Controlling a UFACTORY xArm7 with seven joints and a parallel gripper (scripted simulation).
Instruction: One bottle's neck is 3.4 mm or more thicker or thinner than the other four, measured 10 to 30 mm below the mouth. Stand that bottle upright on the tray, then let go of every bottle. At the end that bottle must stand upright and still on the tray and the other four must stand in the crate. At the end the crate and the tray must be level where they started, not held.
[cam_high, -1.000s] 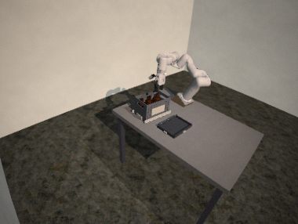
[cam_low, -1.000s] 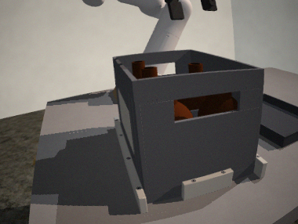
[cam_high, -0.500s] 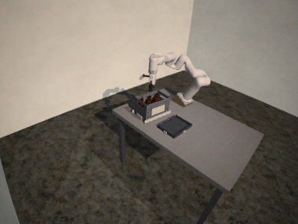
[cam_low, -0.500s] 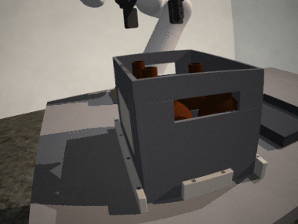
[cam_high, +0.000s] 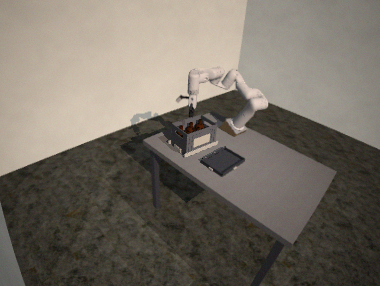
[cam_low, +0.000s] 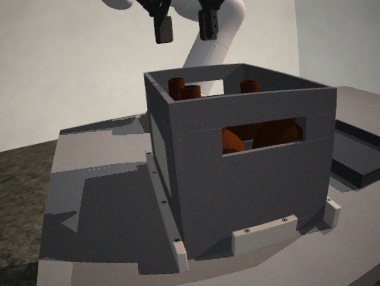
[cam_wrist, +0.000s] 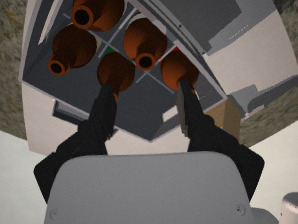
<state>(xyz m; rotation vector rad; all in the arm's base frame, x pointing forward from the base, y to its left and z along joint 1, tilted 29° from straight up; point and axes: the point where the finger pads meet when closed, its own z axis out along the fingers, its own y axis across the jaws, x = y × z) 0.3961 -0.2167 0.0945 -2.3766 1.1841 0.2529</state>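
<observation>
The grey crate (cam_high: 214, 134) (cam_low: 250, 190) stands level on the table with brown bottles standing in it. In the wrist view, three bottles (cam_wrist: 100, 11) (cam_wrist: 75, 44) (cam_wrist: 145, 37) show their mouths. Two more bottles (cam_wrist: 116, 72) (cam_wrist: 179, 70) have their necks partly hidden by the fingers. Three necks (cam_low: 176, 89) (cam_low: 190, 93) (cam_low: 249, 87) show above the rim in the exterior view. Which neck differs I cannot tell. My gripper (cam_high: 191, 115) (cam_low: 186, 36) (cam_wrist: 145, 93) is above the crate, fingers apart, with nothing between them. The dark tray (cam_high: 222, 174) (cam_low: 362, 176) lies flat with no bottle on it.
Pale strips (cam_low: 265, 235) (cam_low: 164, 202) sit on the table (cam_high: 280, 185) along the crate's foot. The crate's walls rise around the bottles, and thin dividers part its floor. The arm's base stands on a brown block (cam_high: 231, 128) (cam_wrist: 227, 117) behind the crate.
</observation>
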